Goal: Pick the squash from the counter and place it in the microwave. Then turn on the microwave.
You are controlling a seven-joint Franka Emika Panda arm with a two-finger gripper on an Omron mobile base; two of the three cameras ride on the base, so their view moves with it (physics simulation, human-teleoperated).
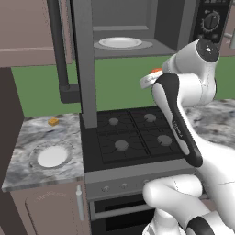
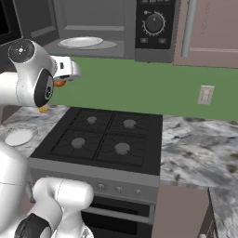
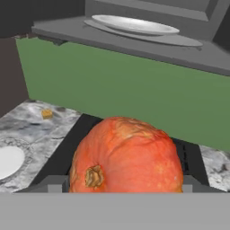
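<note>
Tool jaws are being held wide around the squash [image 3: 128, 155], which is being carried in the air above the stove [image 1: 133, 135], below the open microwave [image 1: 137, 27]; in the hand view the orange body is seen close up above the grey gripper edge, its stem scar turned toward the camera, so the grip is being judged as a clamp on a wide thing and not an empty spread. In the left base view the tool [image 1: 153, 77] is being seen as a white hand with a sliver of orange at its end, held at about the height of the microwave's lower edge. For the step in hand, the load is best being lifted a little more so that it clears the sill, then being pushed level into the cavity and lowered onto the glass plate [image 1: 120, 42] before the jaws are let go; a roll off the plate is being judged the main risk, since the squash is rounded. The arm is being held with the elbow bent high and the forearm reaching forward and left over the burners, the wrist being kept roughly level and pointed at the green wall [image 2: 139, 88].
</note>
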